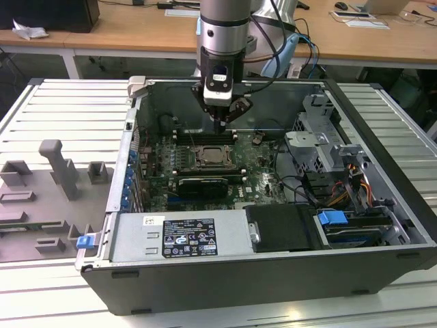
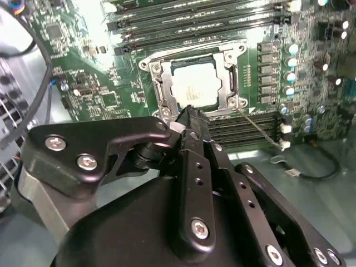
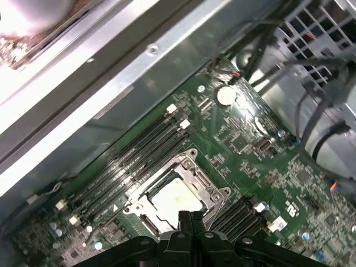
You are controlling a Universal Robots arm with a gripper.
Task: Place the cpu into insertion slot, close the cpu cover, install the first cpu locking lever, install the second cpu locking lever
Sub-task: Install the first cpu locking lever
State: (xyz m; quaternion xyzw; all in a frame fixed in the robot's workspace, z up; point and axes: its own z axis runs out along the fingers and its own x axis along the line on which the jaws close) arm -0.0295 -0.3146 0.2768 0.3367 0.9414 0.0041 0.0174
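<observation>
Cpu (image 2: 193, 89): seated flat in the slot (image 2: 167, 94), pale face up, at the middle of the green board (image 2: 94, 83). Square part, so no long axis to speak of.

Cover (image 2: 229, 83): down over the cpu, with the chip face showing through its window. Looks closed, judging from both wrist views.

Lever (image 2: 261, 127): a thin wire runs out from one cover corner and slants off toward the dark memory slots (image 2: 245, 125) on that side. It appears to stand free of the frame and not latched. I cannot tell how the other lever stands.

Tool (image 2: 188, 111): the fingers are pressed together with no gap at the tips and nothing between them. The tip hangs just above the cover's edge, away from the corner the wire leaves from. Touching or just clear, I cannot tell.

Key relation: in the exterior view the cpu (image 1: 209, 156) lies directly below the tool (image 1: 222, 124), a little nearer the camera. The lever is farther from the tip than the chip face is.

Arm: wrist vertical, reaching straight down into the open case (image 1: 273, 273), which lies on its side on the slatted desk (image 1: 61, 109).
</observation>
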